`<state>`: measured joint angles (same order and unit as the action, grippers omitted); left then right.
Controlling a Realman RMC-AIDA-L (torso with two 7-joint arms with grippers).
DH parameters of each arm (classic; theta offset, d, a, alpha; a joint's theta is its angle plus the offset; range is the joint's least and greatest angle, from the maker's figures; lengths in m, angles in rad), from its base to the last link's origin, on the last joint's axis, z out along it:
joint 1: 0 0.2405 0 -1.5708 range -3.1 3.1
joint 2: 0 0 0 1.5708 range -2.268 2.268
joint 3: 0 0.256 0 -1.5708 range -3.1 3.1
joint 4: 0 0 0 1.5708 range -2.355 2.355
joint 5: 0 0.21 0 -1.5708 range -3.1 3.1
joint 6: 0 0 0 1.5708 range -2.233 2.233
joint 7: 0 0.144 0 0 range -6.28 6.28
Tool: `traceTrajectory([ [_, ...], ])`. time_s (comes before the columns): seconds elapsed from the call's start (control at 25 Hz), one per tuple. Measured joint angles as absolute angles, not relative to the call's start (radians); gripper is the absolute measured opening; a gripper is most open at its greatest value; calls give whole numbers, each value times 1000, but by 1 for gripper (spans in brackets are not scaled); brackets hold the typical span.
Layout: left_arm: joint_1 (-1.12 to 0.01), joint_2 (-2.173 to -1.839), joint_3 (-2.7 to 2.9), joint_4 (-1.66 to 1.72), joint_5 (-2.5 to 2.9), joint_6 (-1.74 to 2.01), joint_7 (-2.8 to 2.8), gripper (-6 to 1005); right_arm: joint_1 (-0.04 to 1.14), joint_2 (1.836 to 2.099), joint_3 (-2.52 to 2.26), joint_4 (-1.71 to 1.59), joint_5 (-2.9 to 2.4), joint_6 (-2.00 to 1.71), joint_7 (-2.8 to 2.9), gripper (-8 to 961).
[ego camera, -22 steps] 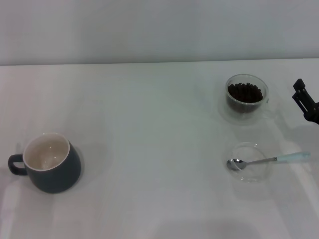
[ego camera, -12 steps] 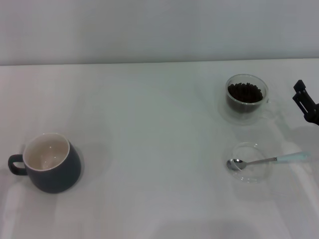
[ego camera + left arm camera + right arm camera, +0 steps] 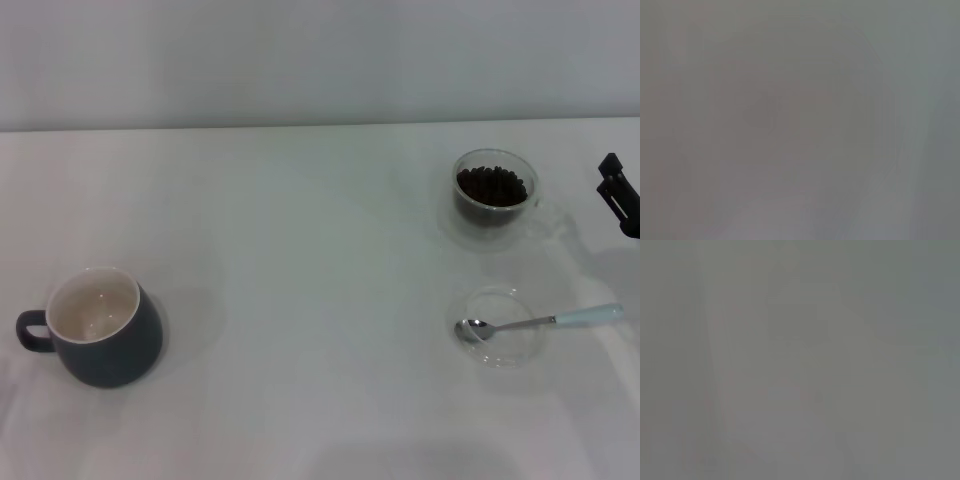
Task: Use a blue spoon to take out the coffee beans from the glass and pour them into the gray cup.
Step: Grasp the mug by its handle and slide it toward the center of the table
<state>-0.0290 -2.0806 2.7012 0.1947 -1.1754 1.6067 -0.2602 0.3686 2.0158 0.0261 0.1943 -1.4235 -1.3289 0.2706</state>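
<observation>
One light, stiff, slippery blue spoon [image 3: 540,322] lies with its bowl in a clear saucer [image 3: 505,338] on the bench; take its pale handle, though you cannot tell whether the right claw [image 3: 622,195] is open.

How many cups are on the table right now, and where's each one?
2. The gray cup stands near the front on the robot's left, with nothing visible inside. The glass, holding coffee beans, stands farther back on the right, behind the saucer with the blue spoon.
</observation>
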Motion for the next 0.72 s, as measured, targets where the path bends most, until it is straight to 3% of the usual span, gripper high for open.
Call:
traceTrajectory([
  [0.44,62,-2079,2711,3,-988,1685,-286,871,376,2013,28,142,-1421,-1306,310,871],
  [0.72,2,-2079,2711,-11,-977,1595,-287,871,370,2013,25,142,-1424,-1305,310,870],
])
